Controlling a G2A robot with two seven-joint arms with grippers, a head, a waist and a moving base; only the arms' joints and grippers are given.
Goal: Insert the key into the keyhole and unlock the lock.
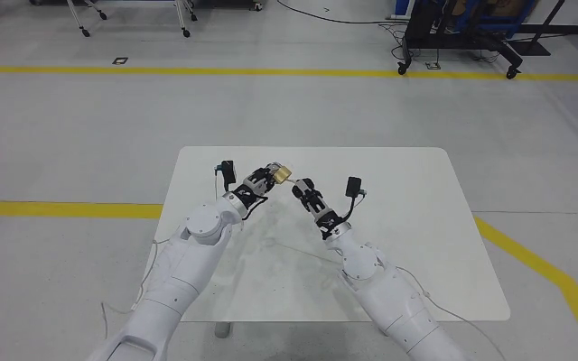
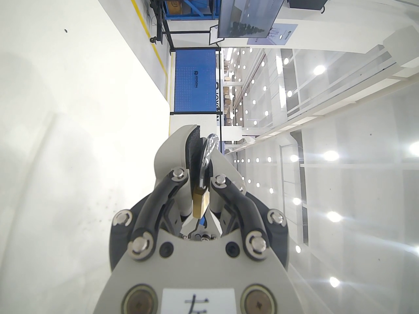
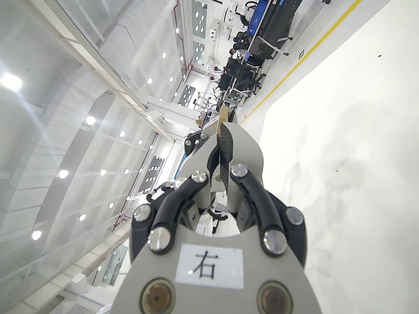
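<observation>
The left gripper (image 2: pixel 205 151) is clamped on a small brass padlock with a silver shackle (image 1: pixel 283 171), above a white table (image 1: pixel 415 235). The right gripper (image 3: pixel 223 132) pinches a slim brass key (image 3: pixel 223 117) just right of the padlock. Its blade points toward the padlock, and contact is unclear.

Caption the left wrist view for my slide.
Left tool grips the padlock by its silver shackle, brass body toward the palm, over the white table.
</observation>
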